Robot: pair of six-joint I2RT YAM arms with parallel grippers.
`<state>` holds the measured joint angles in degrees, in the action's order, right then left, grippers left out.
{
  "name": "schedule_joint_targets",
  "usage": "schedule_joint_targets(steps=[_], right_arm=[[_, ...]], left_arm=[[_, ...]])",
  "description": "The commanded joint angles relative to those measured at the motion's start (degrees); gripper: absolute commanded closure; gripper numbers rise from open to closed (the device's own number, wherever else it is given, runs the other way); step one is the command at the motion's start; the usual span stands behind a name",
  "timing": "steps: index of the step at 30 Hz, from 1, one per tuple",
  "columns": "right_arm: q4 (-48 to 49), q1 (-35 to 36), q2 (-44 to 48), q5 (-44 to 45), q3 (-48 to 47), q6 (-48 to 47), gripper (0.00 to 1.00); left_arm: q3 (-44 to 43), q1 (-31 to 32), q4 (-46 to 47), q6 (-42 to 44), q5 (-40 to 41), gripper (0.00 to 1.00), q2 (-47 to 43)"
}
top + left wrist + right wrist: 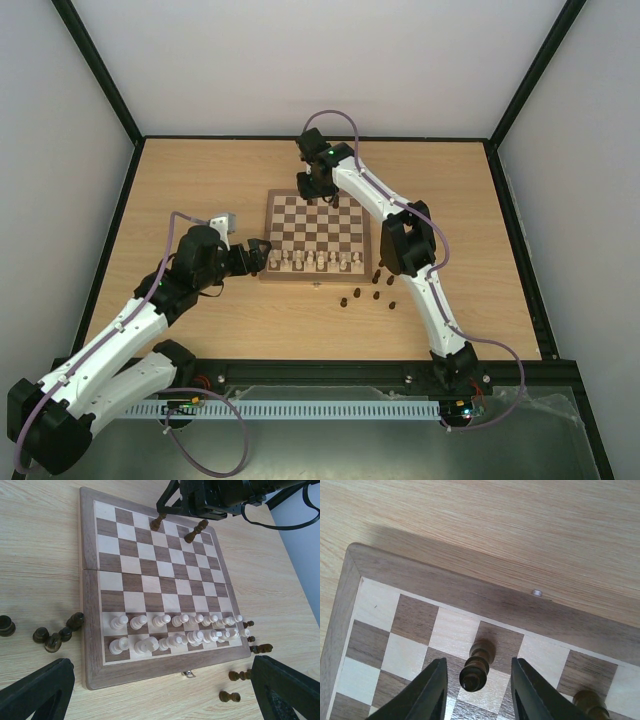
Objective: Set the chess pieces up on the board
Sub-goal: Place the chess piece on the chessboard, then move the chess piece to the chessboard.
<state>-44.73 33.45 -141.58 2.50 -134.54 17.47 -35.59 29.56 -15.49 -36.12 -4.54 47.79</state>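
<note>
The board [315, 215] lies mid-table. Cream chess pieces [175, 630] fill its two nearest rows. My right gripper [478, 666] hangs over the far edge row, open, its fingers on either side of a dark piece [475, 672] that stands upright on a dark square with a gap on each side. A second dark piece [590, 705] stands a few squares to the right. My left gripper [262, 255] is wide open at the board's near-left corner, holding nothing. Both dark pieces [159, 521] show on the far row in the left wrist view.
Loose dark pieces lie on the tabletop right of the board [375, 290]. In the left wrist view they appear as one cluster [50, 635] and another [240, 675] either side of the near edge. A small metal clasp [188, 673] sticks out of the board's near border.
</note>
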Motion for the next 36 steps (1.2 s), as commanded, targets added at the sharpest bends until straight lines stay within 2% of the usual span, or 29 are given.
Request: schedule_joint_targets(steps=[1,4,8,12,15,19,24,36], right_arm=[[-2.0,-0.1,-0.2,2.2,-0.9,0.2,0.62],[-0.7,-0.1,2.1,2.3,-0.2,-0.2,0.53],[3.0,-0.1,8.5,3.1,4.5,-0.2,0.48],[4.8,-0.1,15.5,6.6,12.0,0.0,0.48],[2.3,-0.2,17.5,10.6,15.3,0.9,0.51],[-1.5,-0.7,16.9,13.9,18.2,2.8,0.53],[-0.2,-0.8,16.8,13.0,22.2,3.1,0.53],[0.2,-1.7,10.8,11.1,17.2,2.9,0.59]], left_arm=[[0.5,-0.3,1.2,0.8,-0.3,0.01,0.4],[0.5,-0.3,1.2,0.8,-0.3,0.01,0.3],[0.5,-0.4,1.2,0.7,-0.2,0.0,0.3],[0.3,-0.4,1.2,0.6,-0.2,0.01,0.0],[0.2,-0.4,1.0,0.5,-0.2,0.01,-0.3],[-0.1,-0.4,0.4,0.4,0.0,0.0,-0.6],[-0.2,-0.4,0.0,0.3,0.5,0.01,-1.0],[-0.4,-0.4,0.1,0.3,0.3,0.01,-0.7]])
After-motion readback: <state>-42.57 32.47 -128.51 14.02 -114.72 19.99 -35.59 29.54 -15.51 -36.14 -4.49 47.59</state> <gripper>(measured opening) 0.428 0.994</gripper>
